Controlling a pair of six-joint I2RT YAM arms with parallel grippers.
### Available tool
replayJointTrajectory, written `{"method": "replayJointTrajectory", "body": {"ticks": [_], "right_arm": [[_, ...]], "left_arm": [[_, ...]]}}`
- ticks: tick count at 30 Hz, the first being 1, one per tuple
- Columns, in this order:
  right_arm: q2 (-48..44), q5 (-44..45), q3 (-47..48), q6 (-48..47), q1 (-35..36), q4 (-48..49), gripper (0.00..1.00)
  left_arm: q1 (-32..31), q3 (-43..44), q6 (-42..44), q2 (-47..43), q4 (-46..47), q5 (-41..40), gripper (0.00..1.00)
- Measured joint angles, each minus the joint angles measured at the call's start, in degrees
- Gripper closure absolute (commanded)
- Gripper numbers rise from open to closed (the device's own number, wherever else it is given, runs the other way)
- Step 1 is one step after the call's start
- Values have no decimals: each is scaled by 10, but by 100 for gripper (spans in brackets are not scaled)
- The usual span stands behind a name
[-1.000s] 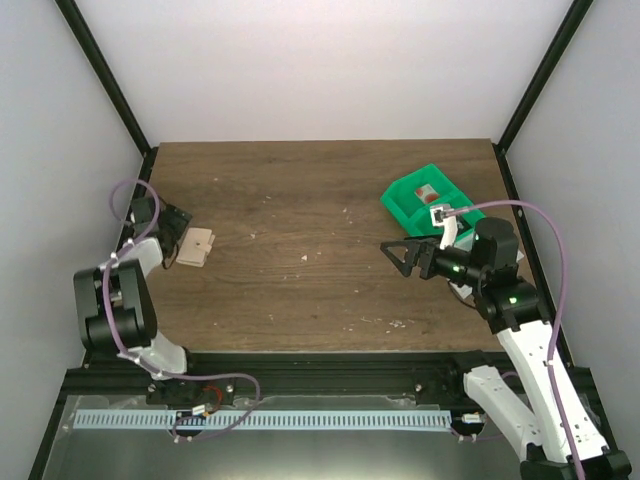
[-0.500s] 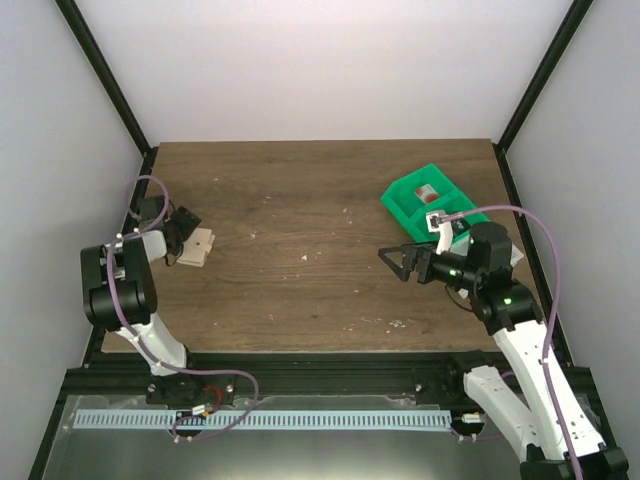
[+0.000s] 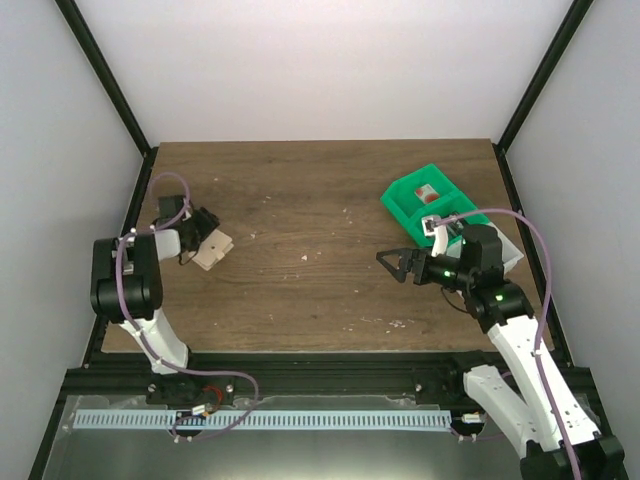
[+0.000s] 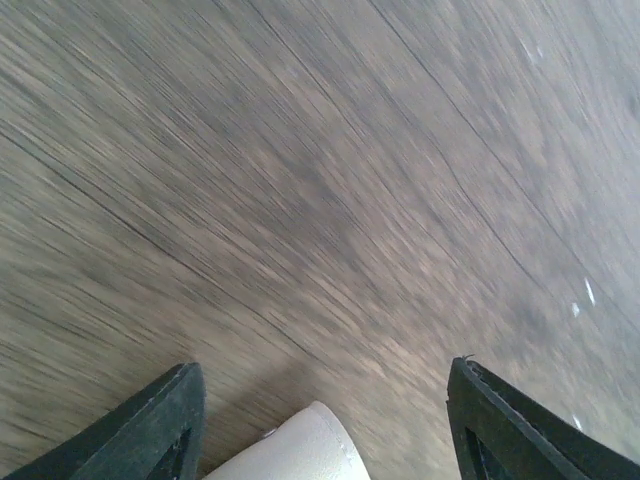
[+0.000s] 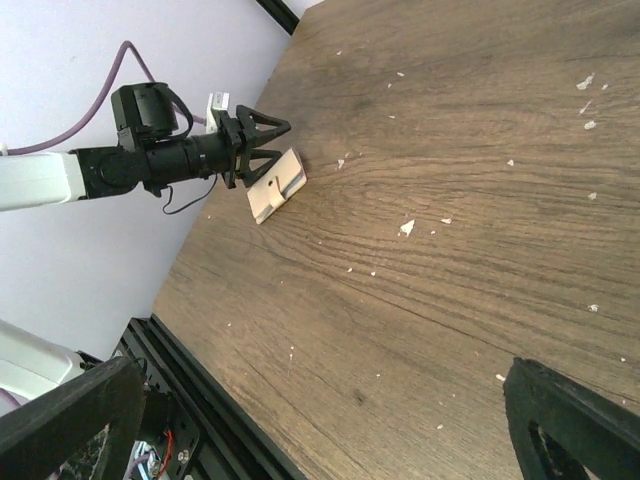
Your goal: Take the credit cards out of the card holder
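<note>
One card holder (image 3: 214, 250) is in view: a flat tan sleeve that lies on the wooden table (image 3: 320, 200) at its left side, turned a little askew. I cannot tell whether any cards are in it. There are two grippers. The left gripper (image 3: 204, 238) is at the holder with its jaws spread. In the left wrist view its two dark fingers (image 4: 165, 425) stand wide apart, a pale rounded corner of the holder lies between them, and neither finger touches it. The right gripper (image 3: 388, 263) hangs over the right part of the table, well apart from the holder, and its jaws are spread wide too. One green tray (image 3: 400, 210) stands behind it, with a small red and white thing inside, too small to read. Compared with half a second ago, the holder has shifted toward the table's middle and rotated, and the left gripper has moved with it.
</note>
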Motion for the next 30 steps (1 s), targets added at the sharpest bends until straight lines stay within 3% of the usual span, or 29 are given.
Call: {"method": "replayJointTrajectory", "body": {"ticks": [21, 30], "right_arm": [[-12, 5, -24, 10, 0, 0, 0], [3, 1, -36, 15, 0, -1, 2]], "left_arm": [[-167, -183, -11, -170, -11, 19, 41], [-297, -230, -50, -230, -34, 41, 49]]}}
